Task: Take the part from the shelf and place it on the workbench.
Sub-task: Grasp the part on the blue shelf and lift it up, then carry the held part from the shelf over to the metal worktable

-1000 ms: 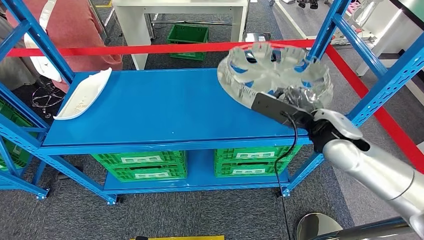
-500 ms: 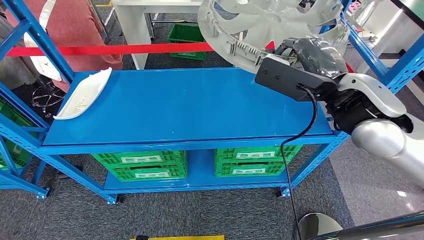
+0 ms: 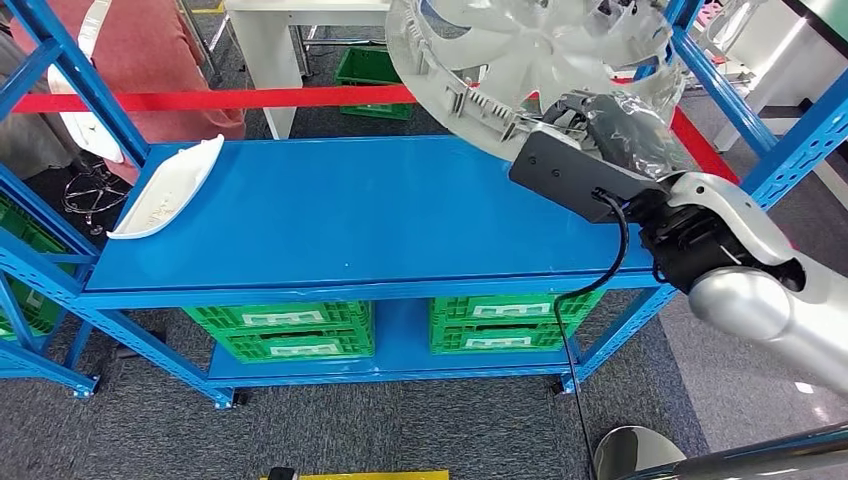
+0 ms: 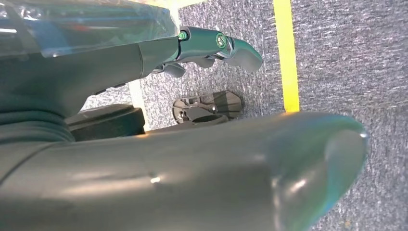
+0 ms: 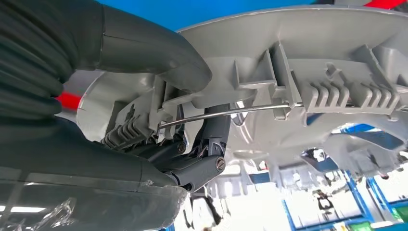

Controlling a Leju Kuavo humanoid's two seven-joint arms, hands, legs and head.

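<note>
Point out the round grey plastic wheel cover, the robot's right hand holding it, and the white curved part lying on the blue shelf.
Round grey plastic wheel cover [image 3: 520, 45]: head view, on a spoke near its centre.
Right hand [image 3: 620, 125]: head view, on its plastic-wrapped back.
White curved part [image 3: 165, 190]: head view, mid-length on its inner face.

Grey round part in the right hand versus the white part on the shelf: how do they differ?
The grey round part is circular with spokes and ribbed clips; the white part is a long, curved, plain piece. The grey round part is held tilted in the air by the right hand; the white part rests on the blue shelf, at its left end. Both look like moulded plastic.
</note>
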